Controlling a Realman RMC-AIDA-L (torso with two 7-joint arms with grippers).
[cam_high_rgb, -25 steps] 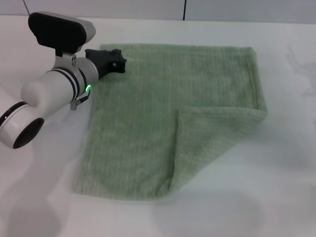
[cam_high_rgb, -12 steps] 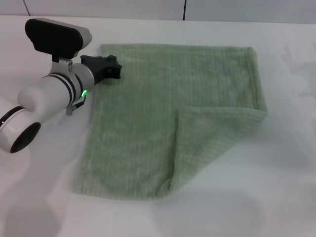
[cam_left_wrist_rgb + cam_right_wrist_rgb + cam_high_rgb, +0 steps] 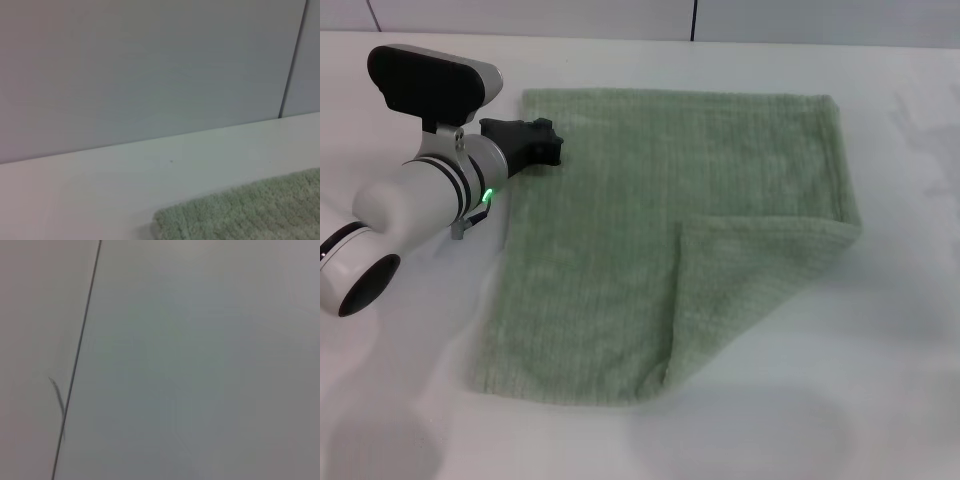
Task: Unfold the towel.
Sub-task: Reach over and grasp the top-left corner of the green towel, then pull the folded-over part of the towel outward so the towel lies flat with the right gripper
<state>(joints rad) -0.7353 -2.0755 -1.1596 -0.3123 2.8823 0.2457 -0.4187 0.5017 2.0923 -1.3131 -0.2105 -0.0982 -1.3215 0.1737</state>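
Note:
The pale sage-green towel (image 3: 620,230) lies flat on the white table (image 3: 880,400) in the head view. Its near right corner is folded over onto the towel as a triangular flap (image 3: 750,290). My left gripper (image 3: 542,140) is down on the towel near the far left corner, its black fingers pointing toward the middle of the cloth. The left wrist view shows that far corner of the towel (image 3: 240,215) against the table and the back wall. My right gripper is out of view.
The white table runs wide on all sides of the towel. A grey wall (image 3: 620,15) with a dark vertical seam (image 3: 695,18) stands behind the table's far edge. The right wrist view shows only the wall and a seam (image 3: 75,365).
My left arm has drawn back to the left and slightly away from the towel's far left corner. The towel has not moved.

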